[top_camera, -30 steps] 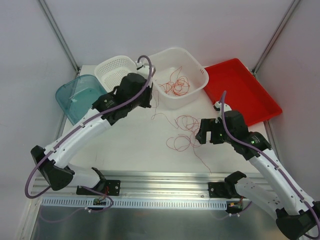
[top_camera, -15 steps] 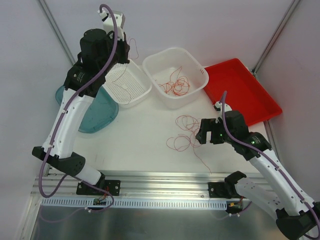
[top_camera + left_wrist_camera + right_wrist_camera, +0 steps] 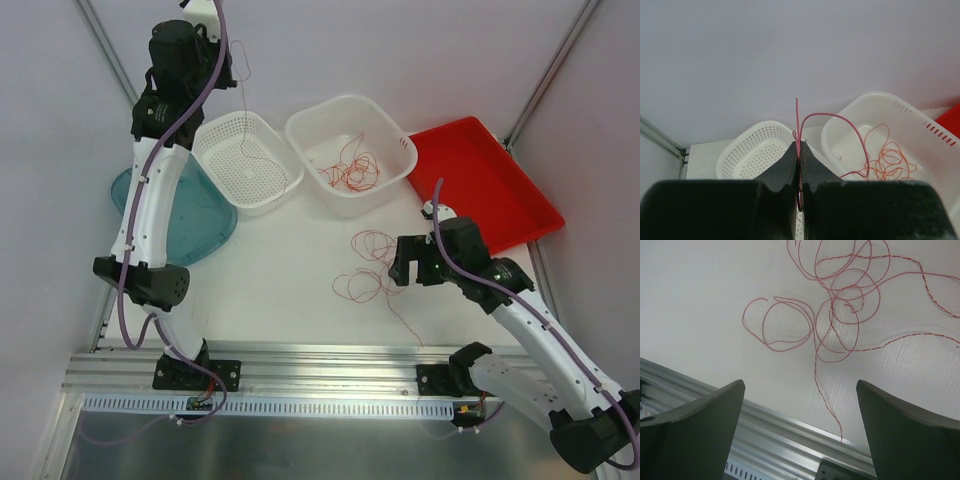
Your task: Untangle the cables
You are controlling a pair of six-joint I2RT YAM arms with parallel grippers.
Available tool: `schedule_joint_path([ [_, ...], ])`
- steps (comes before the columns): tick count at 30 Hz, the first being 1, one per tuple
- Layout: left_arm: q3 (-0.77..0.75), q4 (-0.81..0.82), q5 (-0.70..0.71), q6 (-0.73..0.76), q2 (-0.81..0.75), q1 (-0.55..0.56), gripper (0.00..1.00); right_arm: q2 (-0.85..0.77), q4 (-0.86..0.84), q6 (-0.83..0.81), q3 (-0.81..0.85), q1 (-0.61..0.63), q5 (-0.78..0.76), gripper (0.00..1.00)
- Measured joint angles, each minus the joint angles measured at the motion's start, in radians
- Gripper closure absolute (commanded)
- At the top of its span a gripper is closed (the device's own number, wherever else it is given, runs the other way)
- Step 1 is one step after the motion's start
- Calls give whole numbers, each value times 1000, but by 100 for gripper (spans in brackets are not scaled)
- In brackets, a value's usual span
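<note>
High at the back left, my left gripper point(image 3: 236, 58) point(image 3: 799, 149) is shut on one thin red cable point(image 3: 245, 110) point(image 3: 798, 117). That strand hangs from the jaws down into the perforated white basket point(image 3: 222, 124). A loose tangle of red cables point(image 3: 368, 266) point(image 3: 840, 305) lies on the white table. One tail runs toward the front rail. My right gripper point(image 3: 404, 268) point(image 3: 800, 390) hovers just right of that tangle, open, with nothing between its fingers. More red cables point(image 3: 350, 172) point(image 3: 890, 157) lie coiled in the white tub point(image 3: 345, 102).
A red tray point(image 3: 490, 185) sits at the back right and a teal bin point(image 3: 195, 220) at the left, under my left arm. The aluminium rail point(image 3: 320, 365) point(image 3: 785, 425) runs along the near table edge. Grey walls close in the back and sides.
My left arm has swung from over the table centre up to the back left, drawing one cable clear of the tangle and over the basket. The right arm has barely shifted.
</note>
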State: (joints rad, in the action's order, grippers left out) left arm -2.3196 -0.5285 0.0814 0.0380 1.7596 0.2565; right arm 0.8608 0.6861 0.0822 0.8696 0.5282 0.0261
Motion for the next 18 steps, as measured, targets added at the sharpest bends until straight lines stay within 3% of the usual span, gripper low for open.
schedule_joint_path([
  [11, -3, 150, 2, -1, 162, -85, 96, 69, -14, -17, 0, 0, -1, 1],
  [14, 59, 182, 14, -3, 227, -102, 80, 85, -20, -17, 0, 0, 0, 0],
  [15, 80, 187, 19, -4, 248, -105, 62, 88, -21, -17, 0, 0, 0, 0],
  [18, 161, 194, 35, -21, 336, -114, 44, 93, -24, -17, 0, 0, 2, 0],
])
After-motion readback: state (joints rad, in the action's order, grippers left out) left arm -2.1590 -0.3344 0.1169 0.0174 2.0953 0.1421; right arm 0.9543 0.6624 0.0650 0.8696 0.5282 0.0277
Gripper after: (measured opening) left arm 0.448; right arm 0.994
